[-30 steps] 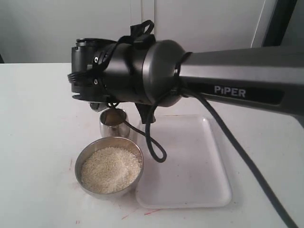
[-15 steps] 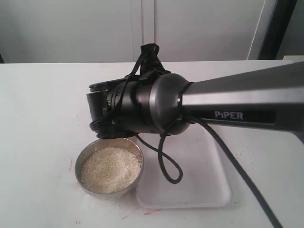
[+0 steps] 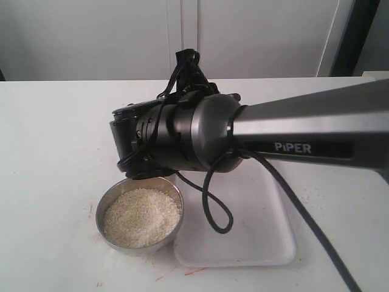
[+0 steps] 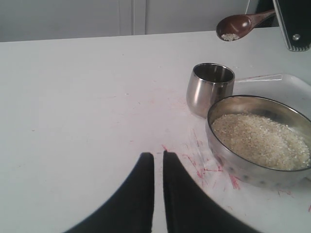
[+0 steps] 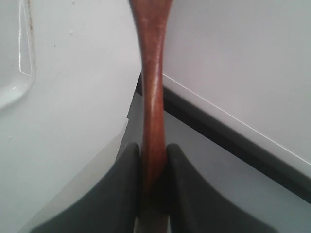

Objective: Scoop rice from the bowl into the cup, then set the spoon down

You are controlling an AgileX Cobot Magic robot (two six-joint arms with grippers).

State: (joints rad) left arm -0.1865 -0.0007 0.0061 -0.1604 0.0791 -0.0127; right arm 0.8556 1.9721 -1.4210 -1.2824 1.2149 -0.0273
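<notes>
The steel bowl sits at the front of the table, filled with white rice. In the exterior view my right arm's wrist hangs just behind the bowl and hides the cup. The left wrist view shows the cup upright beside the bowl. There the spoon is held in the air above and beyond the cup, with a few grains in its scoop. My right gripper is shut on the spoon's handle. My left gripper is shut on nothing, low over the table.
A white tray lies right of the bowl, its corner also visible beside the cup. A black cable loop hangs from the right wrist over the tray. Red marks stain the table by the bowl.
The right wrist has dropped and shifted right, and it now covers the cup in the exterior view. It has barely moved over the last half second.
</notes>
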